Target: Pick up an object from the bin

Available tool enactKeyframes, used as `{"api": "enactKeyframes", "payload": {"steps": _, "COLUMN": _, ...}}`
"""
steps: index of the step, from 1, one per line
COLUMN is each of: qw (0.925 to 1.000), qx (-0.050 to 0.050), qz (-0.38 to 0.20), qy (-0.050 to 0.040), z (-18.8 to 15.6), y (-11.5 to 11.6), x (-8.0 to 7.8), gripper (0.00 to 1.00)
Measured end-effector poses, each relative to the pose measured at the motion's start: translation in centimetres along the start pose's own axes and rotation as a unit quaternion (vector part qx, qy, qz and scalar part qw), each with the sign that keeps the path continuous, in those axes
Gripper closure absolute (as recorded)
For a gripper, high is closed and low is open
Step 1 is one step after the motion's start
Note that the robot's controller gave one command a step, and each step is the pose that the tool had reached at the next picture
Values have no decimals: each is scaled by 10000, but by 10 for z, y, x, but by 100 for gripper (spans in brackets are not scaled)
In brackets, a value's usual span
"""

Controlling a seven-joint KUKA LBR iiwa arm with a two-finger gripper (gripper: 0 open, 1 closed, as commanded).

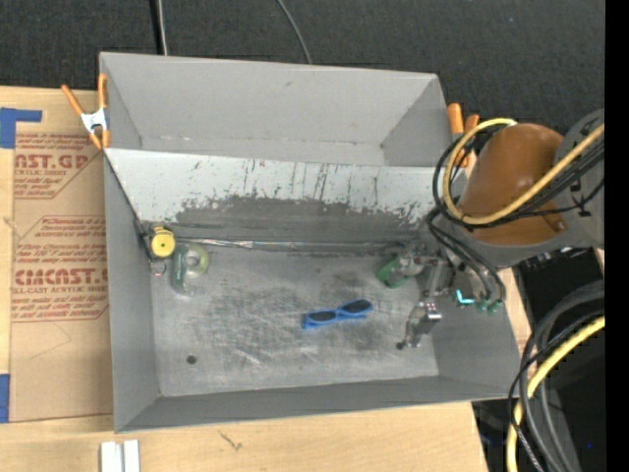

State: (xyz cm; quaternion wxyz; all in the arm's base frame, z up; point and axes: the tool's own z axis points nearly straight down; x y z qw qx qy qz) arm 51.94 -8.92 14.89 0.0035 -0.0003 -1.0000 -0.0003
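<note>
One claw (417,328) in grey bin (275,106), blue piece (336,315) nearby

The arm (587,180) reaches in from the right, orange-covered wrist (511,177) high, tool (419,326) pointing down-left.

Overall light: moderate, even and diffuse, falling from above onto the grey metal bin (265,96).
Far wall of bin: brightest grey surface, pale and flat-lit.
Bin floor: lighter than the near and left walls, with a dull sheen on scuffed patches below the far wall.
Shadows: soft-edged, with a dim patch at the bin floor's right end under the robot gripper (418,327).
Highlights: broad soft gleam on the rounded orange wrist cover (511,180), just outside the bin's right rim. The small round yellow thing (161,242) in the bin's left corner is bright.
Surroundings: dark carpet (393,18) beyond the bin's far rim is near black. The pale wooden tabletop (324,431) before the near rim is evenly lit.
</note>
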Motion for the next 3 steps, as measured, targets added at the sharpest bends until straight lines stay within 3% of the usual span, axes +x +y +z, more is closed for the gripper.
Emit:
{"api": "enactKeyframes", "payload": {"steps": 1, "qw": 9902, "qx": -1, "qz": -1394, "qy": -39, "z": 70, "y": 44, "x": -20, "gripper": 0}}
{"api": "enactKeyframes", "payload": {"steps": 2, "qw": 9903, "qx": 12, "qz": -1387, "qy": -77, "z": 67, "y": 43, "x": -22, "gripper": 100}}
{"api": "enactKeyframes", "payload": {"steps": 3, "qw": 9835, "qx": 31, "qz": -1808, "qy": -89, "z": -110, "y": 4, "x": -26, "gripper": 100}}
